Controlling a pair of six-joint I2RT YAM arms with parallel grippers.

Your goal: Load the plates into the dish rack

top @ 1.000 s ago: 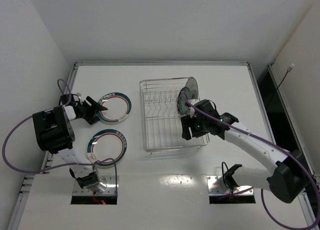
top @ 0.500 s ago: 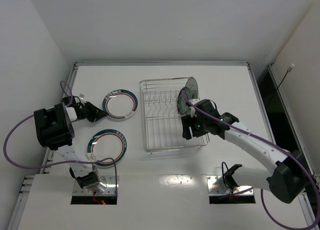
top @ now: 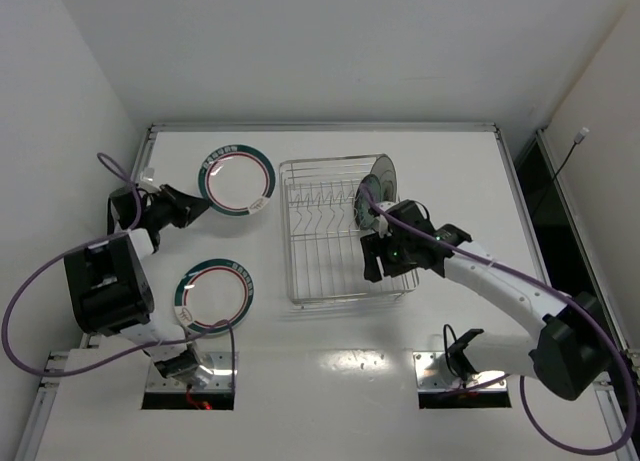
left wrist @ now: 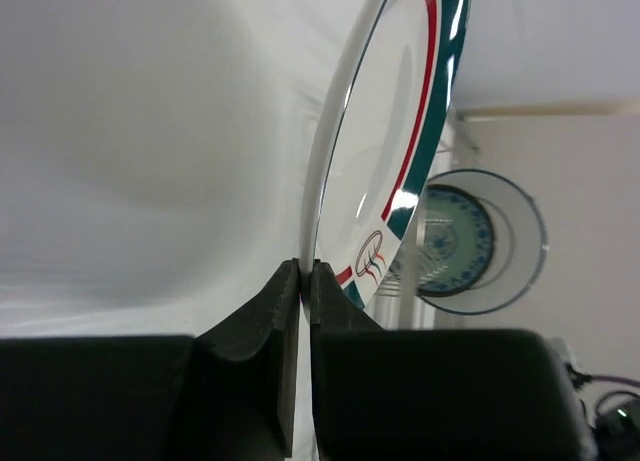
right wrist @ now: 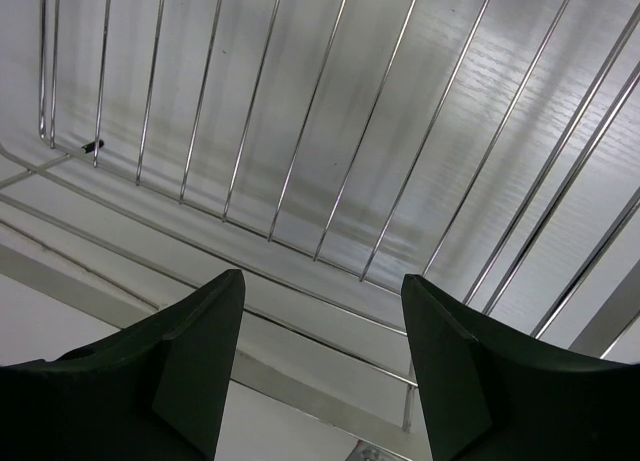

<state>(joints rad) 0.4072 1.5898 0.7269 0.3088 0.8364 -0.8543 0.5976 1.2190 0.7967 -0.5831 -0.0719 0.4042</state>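
The left gripper (top: 200,203) is clenched on the bottom rim of a green-rimmed plate (top: 237,178), its fingers (left wrist: 285,311) pinching the thin edge while the disc rises away from them, clear of the table (top: 450,181). The rack (top: 290,231) lies just to the plate's right, so the left arm is the nearer one and the carry looks short. Two plates (top: 381,177) stand on edge at the rack's far right end, and the prongs (top: 320,196) to their left are bare. The held plate will probably need turning to stand parallel to them. The right gripper (top: 385,268) hangs released, holding nothing, low over the rack's near right part, which could crowd that side. A second green-rimmed plate (top: 213,293) lies flat on the smooth white table near the left arm's base.
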